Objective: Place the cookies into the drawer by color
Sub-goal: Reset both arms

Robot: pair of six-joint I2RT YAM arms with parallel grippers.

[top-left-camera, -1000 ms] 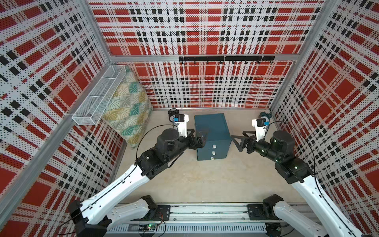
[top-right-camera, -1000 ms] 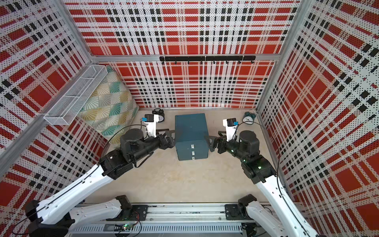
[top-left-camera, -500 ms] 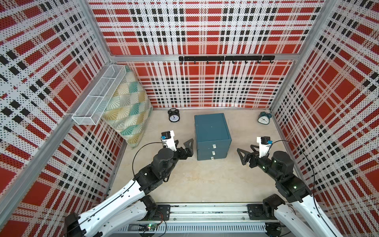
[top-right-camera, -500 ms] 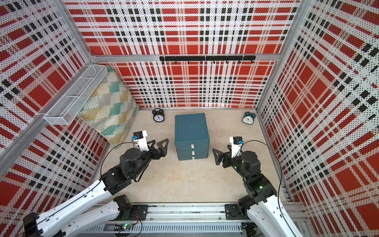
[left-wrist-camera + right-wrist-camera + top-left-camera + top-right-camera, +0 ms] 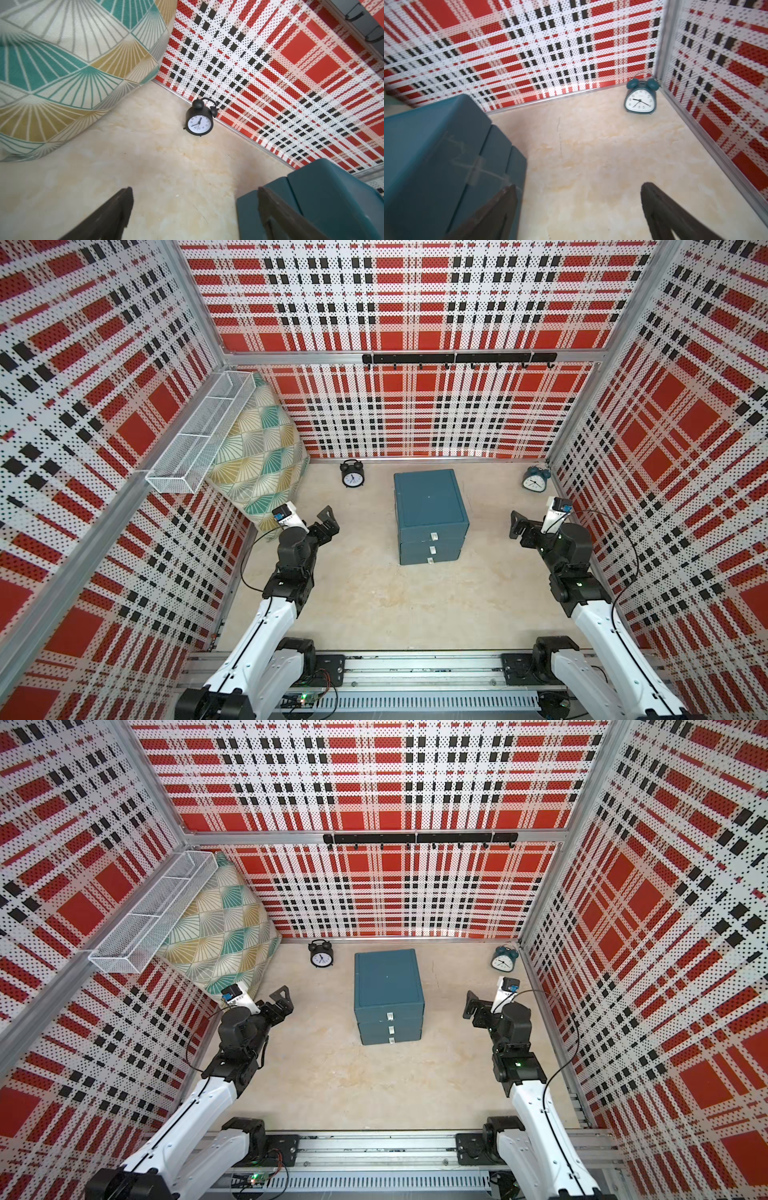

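The drawer [image 5: 428, 506] [image 5: 388, 982] is a dark teal cabinet standing mid-table, its three white-tabbed drawers all pushed in. No cookies show in any view. My left gripper [image 5: 328, 520] [image 5: 284, 999] hovers to the cabinet's left, well apart from it, open and empty. My right gripper [image 5: 516, 526] [image 5: 471, 1006] hovers to its right, also open and empty. The left wrist view has the left gripper [image 5: 194, 190] over bare tabletop with the drawer [image 5: 311, 197] at one side. The right wrist view shows the right gripper [image 5: 579, 185] the same way beside the drawer [image 5: 436, 155].
A black alarm clock [image 5: 352, 475] [image 5: 199, 122] stands by the back wall, a teal alarm clock [image 5: 535, 480] [image 5: 640, 99] in the back right corner. A patterned cushion [image 5: 257, 460] leans on the left wall under a white wire basket [image 5: 199, 435]. A black hook rail [image 5: 457, 358] runs along the back wall.
Both arms have pulled back from the cabinet's sides, outward and toward the front. The two clocks they partly hid a second ago now show in full. Both grippers stayed open.
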